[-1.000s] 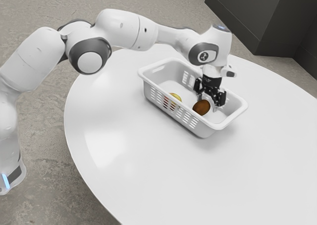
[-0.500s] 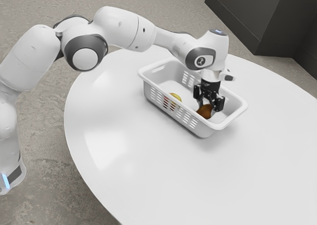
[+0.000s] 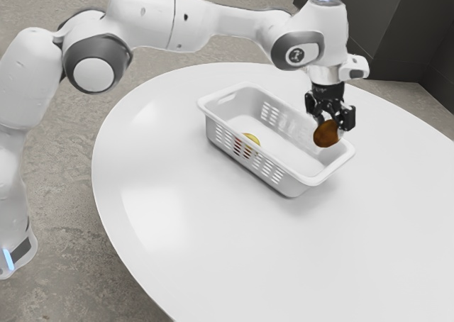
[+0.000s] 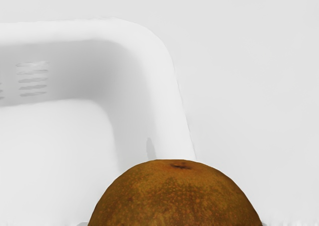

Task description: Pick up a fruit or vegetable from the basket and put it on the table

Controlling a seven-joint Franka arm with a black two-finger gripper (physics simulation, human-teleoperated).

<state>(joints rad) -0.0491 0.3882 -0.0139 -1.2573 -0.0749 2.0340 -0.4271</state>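
Observation:
My gripper (image 3: pixel 329 125) is shut on a brown round fruit (image 3: pixel 326 133), one finger at each side of it. In the exterior view both hang over the right end of the white basket (image 3: pixel 266 174), at about rim height or above. The wrist view has the brown fruit (image 4: pixel 174 196) large at the lower edge, with the basket's rounded rim corner (image 4: pixel 154 52) beyond it. A yellow fruit (image 3: pixel 251 139) lies inside the basket, and something red (image 3: pixel 242 149) shows through the slots beside it.
The basket stands on a round white table (image 3: pixel 213 251). The tabletop (image 4: pixel 259 86) reaches past the basket's corner in the wrist view. A dark cabinet (image 3: pixel 369 31) stands behind the table at the exterior view's upper right.
My gripper has risen out of the basket and moved toward the exterior view's right, carrying the brown fruit up with it. The basket and the yellow fruit have stayed put.

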